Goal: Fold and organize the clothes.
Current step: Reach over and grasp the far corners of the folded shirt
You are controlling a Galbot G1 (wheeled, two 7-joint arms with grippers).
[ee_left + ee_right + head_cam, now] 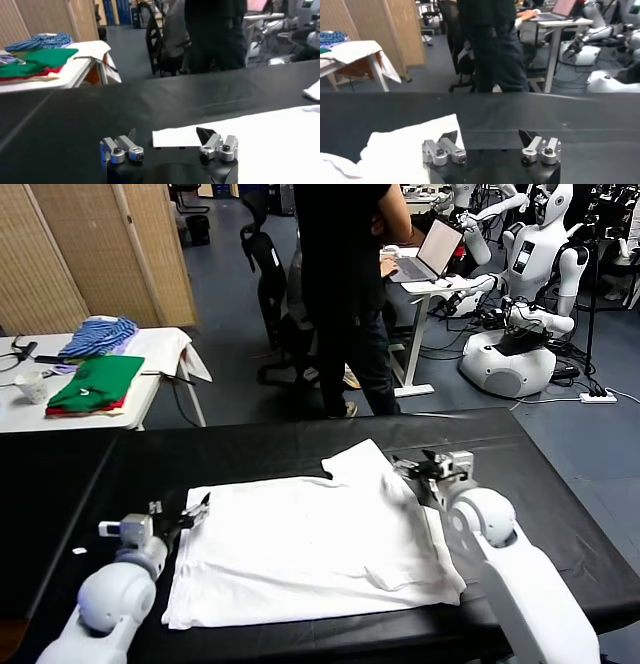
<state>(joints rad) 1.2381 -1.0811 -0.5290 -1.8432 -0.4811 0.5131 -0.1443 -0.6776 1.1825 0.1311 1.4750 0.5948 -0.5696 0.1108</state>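
White T-shirt (310,549) laid flat on black tabletop (250,449); left gripper (196,512) and right gripper (415,467) flanking it, jaws apart, empty

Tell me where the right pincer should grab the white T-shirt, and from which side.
Grip the sleeve tip of the white T-shirt: it juts out flat beside the open right pincer, so probably come from the right, pinching its edge off the black table.
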